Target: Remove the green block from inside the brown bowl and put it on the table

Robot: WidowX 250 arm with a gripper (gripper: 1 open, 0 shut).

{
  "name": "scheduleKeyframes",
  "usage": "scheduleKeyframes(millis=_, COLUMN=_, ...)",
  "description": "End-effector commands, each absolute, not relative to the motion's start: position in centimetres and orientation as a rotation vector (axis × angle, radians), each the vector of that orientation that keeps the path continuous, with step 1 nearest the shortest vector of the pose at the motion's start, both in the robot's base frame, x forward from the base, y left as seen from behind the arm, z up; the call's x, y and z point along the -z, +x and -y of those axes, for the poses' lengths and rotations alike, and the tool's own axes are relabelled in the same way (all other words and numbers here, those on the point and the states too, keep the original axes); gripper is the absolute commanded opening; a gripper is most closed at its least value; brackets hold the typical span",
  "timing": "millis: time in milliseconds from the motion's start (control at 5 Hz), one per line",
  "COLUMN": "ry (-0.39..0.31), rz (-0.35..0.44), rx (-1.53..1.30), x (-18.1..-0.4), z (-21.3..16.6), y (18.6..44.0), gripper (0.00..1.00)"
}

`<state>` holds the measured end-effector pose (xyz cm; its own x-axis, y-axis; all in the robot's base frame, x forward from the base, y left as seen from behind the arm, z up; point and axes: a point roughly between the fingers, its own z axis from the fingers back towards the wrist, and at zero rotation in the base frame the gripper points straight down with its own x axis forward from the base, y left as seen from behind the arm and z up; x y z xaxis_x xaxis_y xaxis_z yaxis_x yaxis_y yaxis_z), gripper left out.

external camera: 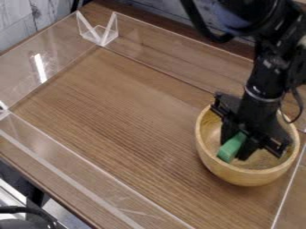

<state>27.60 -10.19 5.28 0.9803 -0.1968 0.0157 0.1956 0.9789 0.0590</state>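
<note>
The brown bowl (217, 154) sits at the right of the table (120, 107), near its back edge. My gripper (242, 144) points straight down into the bowl, its black fingers shut on the green block (232, 148). The block is tilted between the fingers and looks lifted slightly off the bowl's bottom. The black arm rises from the bowl toward the top right and hides the bowl's far rim.
Clear acrylic walls (48, 63) run along the table's left, back and front edges, with a folded clear piece (98, 29) at the back left corner. Dark cables hang at the top right.
</note>
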Motion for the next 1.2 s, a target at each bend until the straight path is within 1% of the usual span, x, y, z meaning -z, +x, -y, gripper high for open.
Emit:
scheduleKeyframes(millis=0, ry=0.032, rz=0.125, rx=0.154, x=-10.0, z=9.5, y=28.8, gripper=0.00)
scheduleKeyframes(millis=400, ry=0.029, rz=0.205, rx=0.047, x=-15.9, z=4.8, y=29.4, gripper=0.00)
scheduleKeyframes(millis=600, ry=0.025, rz=0.223, rx=0.026, x=-17.8, z=3.4, y=29.0, gripper=0.00)
scheduleKeyframes(millis=800, ry=0.025, rz=0.229, rx=0.028, x=-17.9, z=3.6, y=28.2, gripper=0.00)
scheduleKeyframes(millis=1000, ry=0.020, rz=0.231, rx=0.046, x=-17.8, z=3.7, y=26.9, gripper=0.00)
